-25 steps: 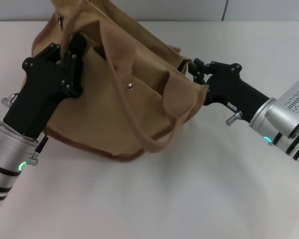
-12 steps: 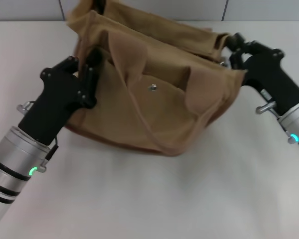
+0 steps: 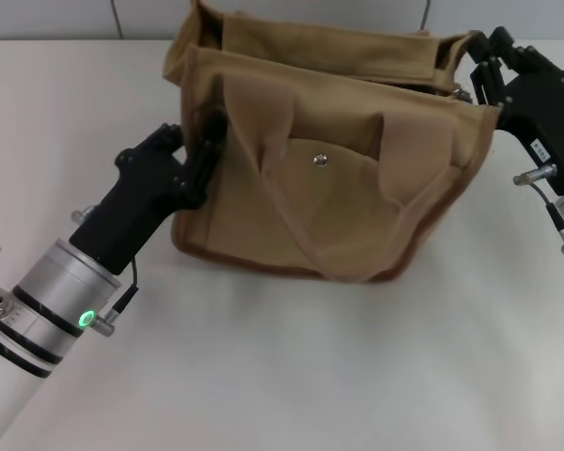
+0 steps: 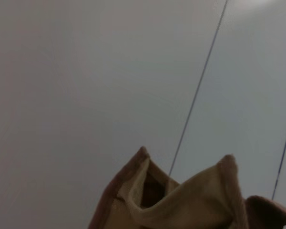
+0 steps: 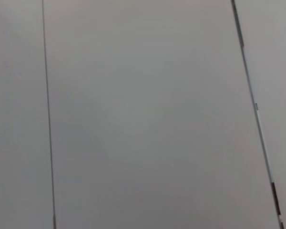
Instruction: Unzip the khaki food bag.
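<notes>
White table, grey panelled wall behind. Left gripper pinching left end of khaki bag, likely anchoring it against zipper pull. Bag upright mid-table, top gaping, front handle hanging around snap. Right gripper at bag's right top corner, probably at zipper; grip shut.

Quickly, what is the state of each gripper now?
Left gripper: shut on the khaki food bag, at its left end.
Right gripper: shut on the bag's top right corner.
</notes>
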`<action>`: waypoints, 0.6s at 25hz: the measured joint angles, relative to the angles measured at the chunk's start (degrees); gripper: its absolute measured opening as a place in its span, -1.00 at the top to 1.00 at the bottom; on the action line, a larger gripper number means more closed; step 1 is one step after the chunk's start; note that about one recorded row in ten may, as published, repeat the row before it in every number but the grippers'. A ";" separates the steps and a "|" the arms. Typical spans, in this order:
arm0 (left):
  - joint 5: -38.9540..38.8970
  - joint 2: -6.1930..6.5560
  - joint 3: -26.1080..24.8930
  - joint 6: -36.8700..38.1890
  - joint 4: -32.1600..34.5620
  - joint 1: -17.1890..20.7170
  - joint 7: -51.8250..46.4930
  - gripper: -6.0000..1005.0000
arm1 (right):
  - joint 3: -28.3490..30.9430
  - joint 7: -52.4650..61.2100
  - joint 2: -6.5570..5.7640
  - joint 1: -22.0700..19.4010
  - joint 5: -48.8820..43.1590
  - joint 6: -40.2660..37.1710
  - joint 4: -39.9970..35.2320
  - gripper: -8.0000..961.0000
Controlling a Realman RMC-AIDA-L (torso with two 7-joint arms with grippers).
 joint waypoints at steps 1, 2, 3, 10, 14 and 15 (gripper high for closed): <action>-0.03 0.01 -1.01 1.03 0.36 1.03 -1.06 0.54 | 0.73 0.32 0.00 -0.46 0.01 -0.12 0.15 0.70; -0.03 0.01 -1.01 1.03 0.36 1.03 -1.06 0.50 | 0.73 0.32 0.00 -0.46 0.01 -0.12 0.15 0.66; -0.03 0.03 -1.45 1.95 0.70 1.52 -1.35 0.46 | 1.05 0.73 -0.01 -0.70 0.01 -0.29 0.24 0.61; -0.28 0.42 -6.39 14.16 9.40 7.72 -8.31 0.19 | 0.91 18.99 -0.47 -3.35 -1.02 -10.10 -6.00 0.20; 0.10 0.52 -6.29 17.44 13.74 8.81 -11.29 -0.01 | -5.09 37.15 -0.62 -4.60 -4.65 -23.73 -16.58 -0.10; 1.91 0.92 -3.14 20.65 19.68 9.11 -14.51 -0.09 | -6.92 39.03 -0.62 -4.77 -5.26 -26.70 -18.57 -0.19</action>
